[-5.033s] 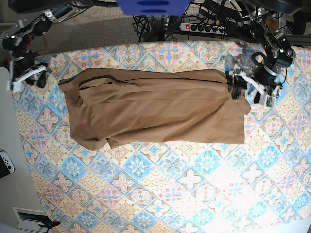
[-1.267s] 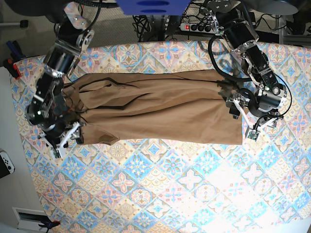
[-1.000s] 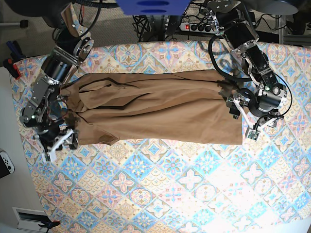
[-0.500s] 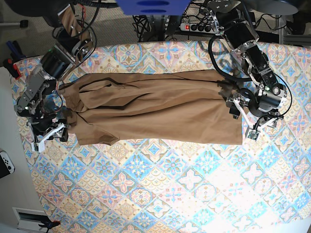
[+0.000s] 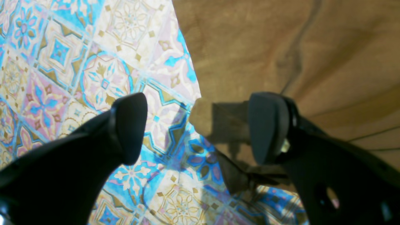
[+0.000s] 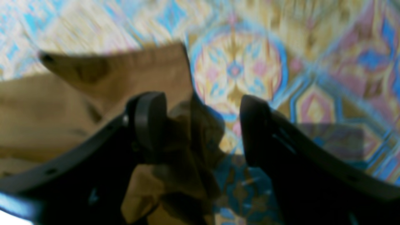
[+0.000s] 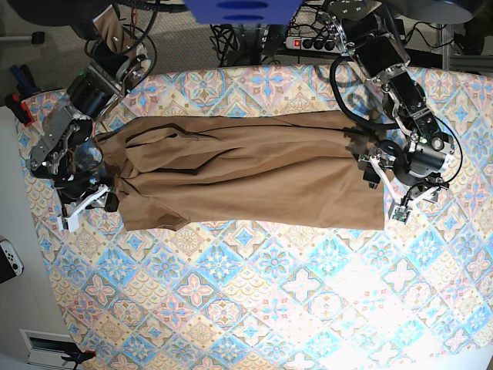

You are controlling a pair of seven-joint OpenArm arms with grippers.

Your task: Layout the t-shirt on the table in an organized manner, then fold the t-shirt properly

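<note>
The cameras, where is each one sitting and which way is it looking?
Base: sits high above, looking straight down at the table, the t-shirt and both arms.
Left wrist: sits on the left arm, looking down past the open left gripper at the shirt's edge.
Right wrist: sits on the right arm, looking down blurrily past the right gripper, jaws apart above the shirt's edge.
Shared: every view shows the tan shirt on the patterned table; the base view also shows both grippers.
</note>
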